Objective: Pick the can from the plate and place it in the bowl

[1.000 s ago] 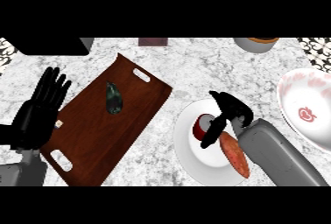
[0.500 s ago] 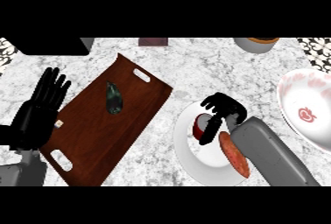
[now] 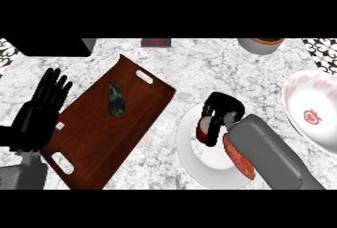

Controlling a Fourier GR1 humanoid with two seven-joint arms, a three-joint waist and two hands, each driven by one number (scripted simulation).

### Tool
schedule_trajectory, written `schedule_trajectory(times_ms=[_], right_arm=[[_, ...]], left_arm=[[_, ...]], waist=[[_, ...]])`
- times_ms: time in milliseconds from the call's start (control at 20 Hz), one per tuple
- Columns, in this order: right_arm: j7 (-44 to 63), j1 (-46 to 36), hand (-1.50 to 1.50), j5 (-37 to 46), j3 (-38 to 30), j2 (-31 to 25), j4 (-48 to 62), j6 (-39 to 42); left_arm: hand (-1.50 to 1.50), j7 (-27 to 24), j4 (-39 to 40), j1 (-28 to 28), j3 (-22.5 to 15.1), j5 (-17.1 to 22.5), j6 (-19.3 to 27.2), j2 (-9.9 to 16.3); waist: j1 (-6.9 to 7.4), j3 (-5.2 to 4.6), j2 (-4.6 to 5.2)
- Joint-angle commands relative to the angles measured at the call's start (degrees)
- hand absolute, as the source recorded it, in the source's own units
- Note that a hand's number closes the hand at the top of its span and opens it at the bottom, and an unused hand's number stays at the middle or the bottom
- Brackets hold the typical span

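Here the grasp is judged to be the step in hand: the right hand (image 3: 220, 115) is curled round the can (image 3: 204, 128), which lies on the plate (image 3: 197, 156) near the middle of the desk (image 3: 197, 67), with the fingers over its far side and the thumb down its right side. Whether the can has been lifted clear of the plate cannot be told. The bowl (image 3: 313, 111) stands well apart to the right, and nothing is seen in it. For the next move, a lift straight off the plate is called for, then a carry to the right over the bowl's rim and a release inside it. The left hand (image 3: 41, 111) is held open and at rest at the left, fingers up, beside the tray (image 3: 99, 142).

Much of the can is hidden by the right hand; only a red side and a pale end are seen. An orange-red thing on the plate is partly covered by the forearm and cannot be named. The bowl is cut off at the right edge, and the things along the far edge are cut off too
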Motion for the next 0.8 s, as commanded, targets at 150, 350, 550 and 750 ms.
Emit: schedule_trajectory(times_ms=[150, 350, 550, 750], right_arm=[[-18.3, 10.77, 1.5, 4.48, 8.94, -11.81, -16.2, 7.58], [-32.71, 13.2, 1.5, 8.31, 14.06, -19.31, -27.61, 6.8], [-45.7, 19.69, 1.5, 12.05, 12.21, -32.98, -37.29, 1.1], [-53.09, 26.9, 1.5, 11.15, 1.64, -43.38, -43.58, -9.18]], left_arm=[[0.0, 1.12, -0.34, 0.5, 2.15, -0.51, 1.66, 1.11], [0.0, 0.22, 0.12, 3.04, 3.16, 0.72, 0.25, 1.37], [0.0, 0.6, -0.78, 3.48, 3.52, 0.78, 1.16, 1.02], [0.0, 0.74, -1.55, 4.55, 4.38, 0.83, 1.44, 1.51]], waist=[[-3.32, 0.26, -1.05], [-4.85, 0.38, -2.12], [-6.01, 0.43, -1.51], [-7.31, 0.41, -1.47]])
